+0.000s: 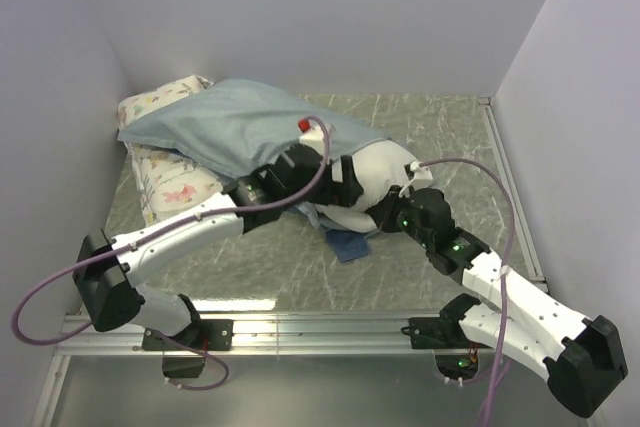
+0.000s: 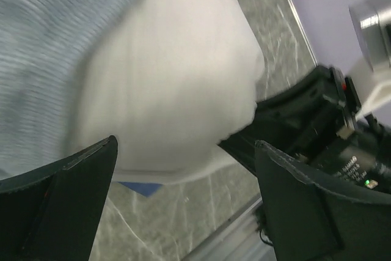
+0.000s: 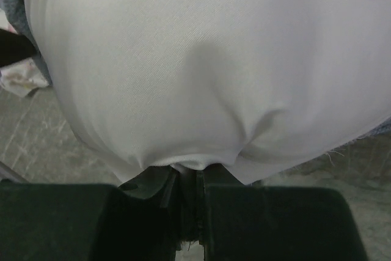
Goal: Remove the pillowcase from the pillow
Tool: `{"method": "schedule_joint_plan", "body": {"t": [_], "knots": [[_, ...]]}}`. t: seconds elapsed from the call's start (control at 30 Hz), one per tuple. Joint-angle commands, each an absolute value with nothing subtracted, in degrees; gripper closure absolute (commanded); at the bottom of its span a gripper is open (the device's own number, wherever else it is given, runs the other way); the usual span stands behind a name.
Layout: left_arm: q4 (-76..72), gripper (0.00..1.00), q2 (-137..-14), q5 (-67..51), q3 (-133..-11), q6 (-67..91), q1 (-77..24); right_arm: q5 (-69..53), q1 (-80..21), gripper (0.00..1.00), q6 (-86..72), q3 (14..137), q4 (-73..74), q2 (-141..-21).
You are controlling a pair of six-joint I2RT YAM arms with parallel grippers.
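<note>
Pillow [image 1: 385, 175] bulges plump and white from the pillowcase [image 1: 230, 122], which covers its far end toward the back-left. Right gripper [image 3: 190, 172] is clenched on pillow cloth; left gripper [image 2: 186, 148] gapes. Both should handle soft and light; the case's bunched hem looks the place to grip.

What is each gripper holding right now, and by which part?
The right gripper is shut on the pillow, pinching the edge of its bare white end. The left gripper is open, holding nothing.

pillowcase [image 1: 230, 122] x1, pillow [image 1: 385, 172] x1, floral pillow [image 1: 175, 185] x1, arms [image 1: 190, 227] x2
</note>
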State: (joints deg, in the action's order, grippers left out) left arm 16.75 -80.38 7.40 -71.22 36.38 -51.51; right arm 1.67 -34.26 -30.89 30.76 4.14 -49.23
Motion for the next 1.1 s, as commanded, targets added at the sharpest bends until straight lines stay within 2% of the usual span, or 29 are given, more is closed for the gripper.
{"method": "schedule_joint_plan", "body": {"t": [0.0,0.13,0.33,0.53,0.57,0.6,0.63,0.7,0.73,0.77,0.8,0.87,0.9,1.0,1.07], "knots": [[7.75,0.01,-80.06,13.44,-68.40,41.56,-55.80,-0.09,-36.29,1.00,-31.82,29.01,-2.11,-48.87],[4.57,0.01,-82.96,17.56,-66.62,46.05,-58.88,2.20,-37.18,1.00,-31.64,28.13,-2.02,-47.99],[10.46,0.01,-89.20,30.57,-69.96,55.54,-61.00,1.76,-40.24,1.00,-30.15,26.99,-2.99,-46.59],[11.25,0.03,-92.19,34.37,-72.42,58.62,-61.08,1.76,-42.54,1.00,-29.53,24.61,-2.81,-42.02],[10.99,0.08,-92.63,34.02,-73.03,58.01,-61.08,1.50,-42.71,1.00,-29.44,24.35,-2.81,-41.58],[10.55,0.19,-93.42,33.40,-73.30,57.57,-61.08,1.23,-42.98,1.00,-29.10,24.35,-2.81,-41.14],[10.46,0.47,-94.04,32.96,-73.65,57.13,-61.08,0.71,-43.15,1.00,-29.00,24.43,-2.64,-40.44],[10.98,0.76,-95.35,31.73,-74.88,56.16,-61.08,0.18,-43.24,1.00,-28.39,25.48,-1.76,-39.99],[11.16,0.99,-95.45,31.29,-75.14,55.64,-61.08,0.18,-43.24,1.00,-27.61,26.18,-1.06,-40.08],[10.81,1.00,-95.45,30.94,-74.89,54.59,-61.08,0.96,-43.24,0.93,-27.25,28.02,-0.45,-40.17],[10.29,1.00,-94.75,30.07,-74.36,54.15,-61.08,2.18,-43.24,0.74,-27.07,29.17,2.61,-40.34],[9.58,1.00,-93.35,29.71,-73.05,52.83,-61.08,5.08,-43.07,0.50,-27.07,33.63,5.70,-40.43],[9.84,1.00,-91.60,29.88,-72.86,52.39,-61.08,10.67,-42.81,0.35,-27.07,35.49,9.89,-40.60],[10.80,1.00,-88.26,30.15,-73.47,49.75,-61.00,17.12,-40.26,0.17,-27.33,42.35,15.10,-41.04],[12.03,1.00,-86.50,30.59,-74.70,48.26,-60.91,15.22,-34.13,0.14,-27.25,46.64,16.08,-42.62]]}}
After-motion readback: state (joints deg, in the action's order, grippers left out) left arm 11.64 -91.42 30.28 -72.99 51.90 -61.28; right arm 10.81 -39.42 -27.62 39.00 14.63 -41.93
